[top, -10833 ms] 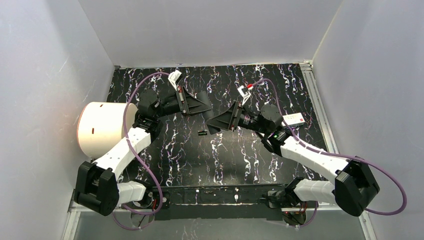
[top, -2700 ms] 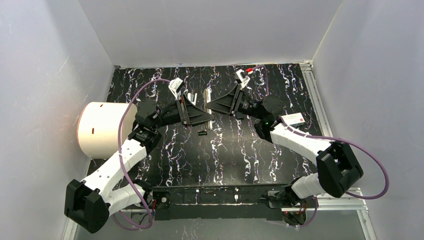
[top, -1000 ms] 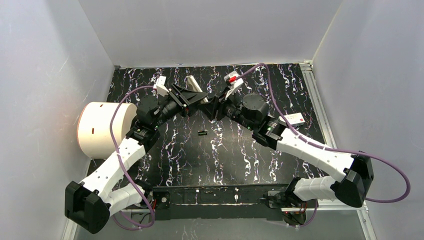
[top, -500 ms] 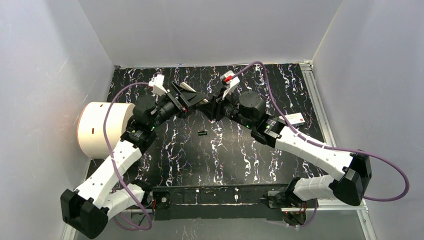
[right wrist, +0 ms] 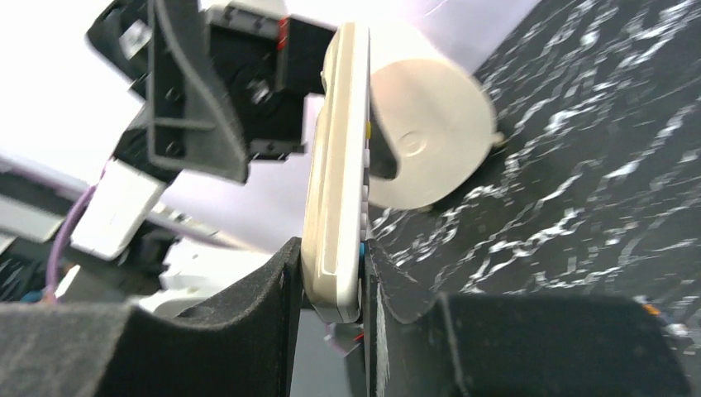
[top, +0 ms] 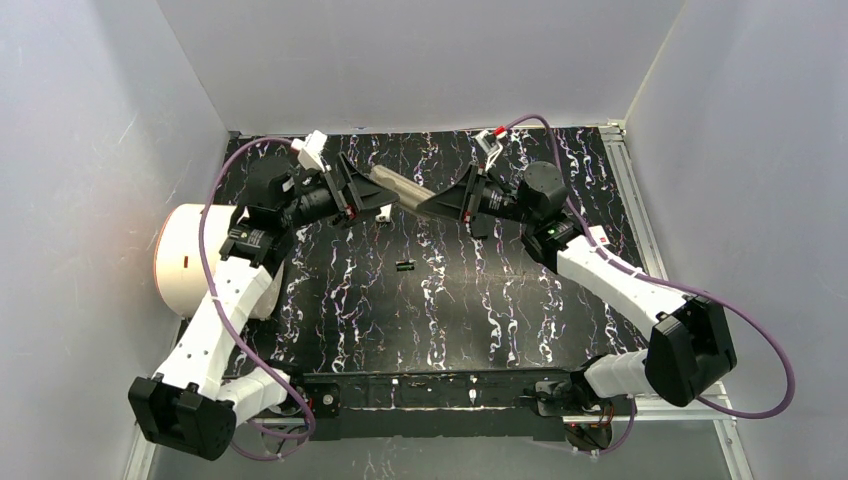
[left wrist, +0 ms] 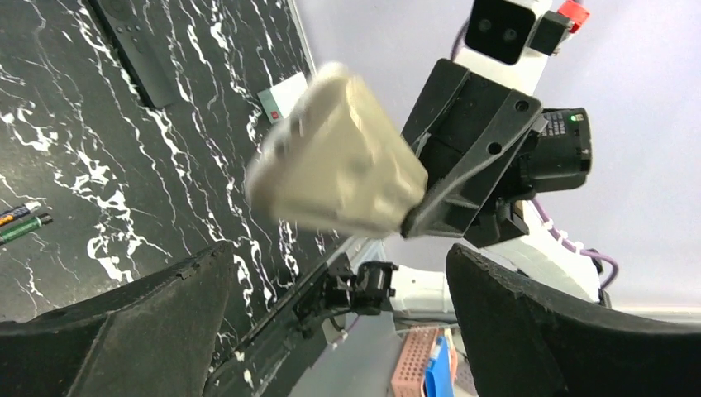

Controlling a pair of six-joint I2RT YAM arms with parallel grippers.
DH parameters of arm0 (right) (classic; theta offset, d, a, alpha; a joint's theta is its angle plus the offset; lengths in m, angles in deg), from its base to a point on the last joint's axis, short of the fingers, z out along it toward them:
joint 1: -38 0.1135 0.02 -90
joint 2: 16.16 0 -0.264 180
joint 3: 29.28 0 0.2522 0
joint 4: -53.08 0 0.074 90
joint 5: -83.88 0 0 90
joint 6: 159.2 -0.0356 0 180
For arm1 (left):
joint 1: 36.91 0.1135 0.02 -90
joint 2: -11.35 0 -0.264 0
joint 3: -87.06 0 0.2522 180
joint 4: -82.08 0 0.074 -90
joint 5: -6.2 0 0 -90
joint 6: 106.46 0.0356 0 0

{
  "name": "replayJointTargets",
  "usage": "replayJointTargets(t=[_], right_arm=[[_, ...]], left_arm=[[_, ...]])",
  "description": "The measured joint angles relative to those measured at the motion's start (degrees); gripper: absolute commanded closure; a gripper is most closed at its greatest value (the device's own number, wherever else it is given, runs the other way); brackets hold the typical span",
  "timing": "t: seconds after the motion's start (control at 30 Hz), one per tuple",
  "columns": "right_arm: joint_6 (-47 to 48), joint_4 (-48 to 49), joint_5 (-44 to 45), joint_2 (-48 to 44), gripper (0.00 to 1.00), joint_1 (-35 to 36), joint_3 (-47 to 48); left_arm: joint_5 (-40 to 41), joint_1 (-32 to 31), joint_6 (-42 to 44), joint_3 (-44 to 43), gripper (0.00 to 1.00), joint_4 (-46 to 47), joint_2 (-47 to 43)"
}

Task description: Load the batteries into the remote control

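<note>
The beige remote control (top: 398, 187) hangs above the table's far middle, with my right gripper (top: 434, 205) shut on its right end. In the right wrist view the remote control (right wrist: 335, 165) stands edge-on, pinched between both pads. My left gripper (top: 360, 192) is wide open just left of the remote's free end and holds nothing. In the left wrist view the blurred remote control (left wrist: 339, 165) sits beyond my spread left gripper (left wrist: 339, 256). Two batteries (top: 404, 266) lie together on the black marbled table (top: 450, 320). The left wrist view shows these batteries (left wrist: 22, 223), one of them green.
A big white cylinder (top: 200, 262) lies at the table's left edge, also in the right wrist view (right wrist: 426, 149). A white card with red print (left wrist: 281, 93) and a flat black remote-like piece (left wrist: 136, 50) lie on the table. A small white piece (top: 383, 212) lies below the remote.
My left gripper has opened, let go of the remote and drawn back to the left. My right gripper has closed on the remote's other end and moved slightly toward the table's far side.
</note>
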Motion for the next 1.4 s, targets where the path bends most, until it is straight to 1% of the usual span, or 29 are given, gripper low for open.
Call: replayJointTargets(t=[0.07,0.1,0.17,0.27,0.3,0.4,0.5,0.67,0.73,0.8,0.87,0.9,0.97,1.07,1.17,1.4], right_arm=[[-3.4,2.6,-3.9,0.2,0.99,0.2,-0.7],[-4.5,3.5,-5.5,0.2,0.99,0.2,-0.8],[-6.3,5.2,-8.4,0.2,0.99,0.4,-0.8],[-8.6,6.7,-11.5,0.2,0.99,0.5,-0.9],[-9.3,7.5,-12.2,0.2,0.99,0.5,-1.3],[-10.9,8.3,-14.2,0.2,0.99,0.5,-2.7],[-11.9,8.8,-16.0,0.2,0.99,0.5,-3.3],[-12.0,9.2,-17.8,0.3,0.99,0.2,-3.3],[-12.0,9.2,-18.3,0.3,0.99,0.1,-3.3],[-11.7,9.2,-18.9,0.3,0.99,0.1,-3.3],[-11.3,9.2,-19.5,0.3,0.99,0.0,-3.3],[-10.9,9.0,-19.8,0.3,0.99,0.0,-3.3],[-9.4,7.2,-20.4,0.3,0.99,-0.1,-3.0],[-6.0,3.4,-21.1,0.3,0.99,-0.2,-1.8],[-3.8,1.0,-22.0,0.3,0.99,-0.2,-1.1],[-1.9,-1.6,-23.3,0.3,0.99,-0.2,-0.6]], left_arm=[[-3.1,1.1,1.3,-1.7,0.05,-1.8,1.2],[-4.5,1.5,1.8,-2.4,0.10,-2.4,1.6],[-7.9,2.2,2.6,-3.4,0.22,-2.8,2.3],[-13.7,2.8,2.8,-3.3,0.33,-1.4,2.5],[-15.4,2.8,2.8,-3.1,0.35,-0.7,2.5],[-19.5,2.8,3.3,-3.0,0.35,0.1,2.3],[-21.9,2.8,4.2,-2.8,0.37,-0.6,1.5],[-23.6,2.8,6.3,-2.8,0.56,-2.4,0.3],[-23.7,2.8,7.1,-2.8,0.61,-3.3,0.3],[-23.8,2.8,7.5,-2.7,0.69,-4.0,0.3],[-23.8,2.8,7.8,-2.5,0.70,-4.4,0.3],[-23.8,2.9,7.8,-2.3,0.68,-4.5,0.3],[-23.9,3.0,7.7,-2.1,0.62,-4.5,0.3],[-23.9,3.0,7.3,-1.8,0.55,-4.5,0.3],[-24.4,3.0,7.1,-1.8,0.55,-4.5,0.3],[-24.6,3.0,8.4,-1.7,0.59,-6.0,0.3]])
